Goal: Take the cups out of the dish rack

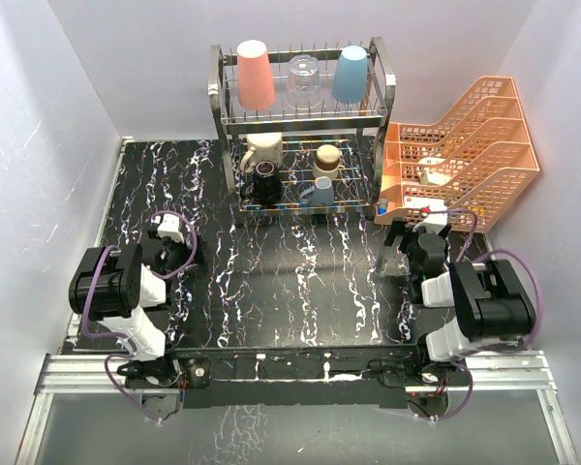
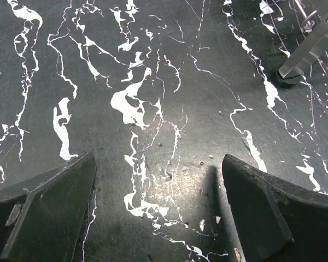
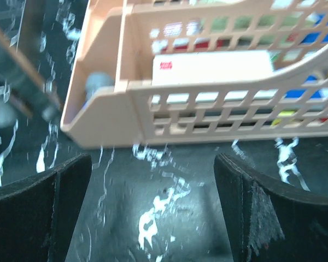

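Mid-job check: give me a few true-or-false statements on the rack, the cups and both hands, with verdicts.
1. The salmon-pink tumbler, clear glass and light-blue tumbler sit on the top tier of the dish rack. True.
2. The left hand grips a cup. False: open, empty, over the table.
3. The right hand faces the orange tray. True.
4. The black cup stands on the table. False: it is on the lower tier.

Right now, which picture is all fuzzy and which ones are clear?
Right wrist view: fuzzy, the orange tray looks smeared. Left wrist view: sharp, the white veins on the table are crisp. Top external view: clear, with bright glints on the shiny dish rack.
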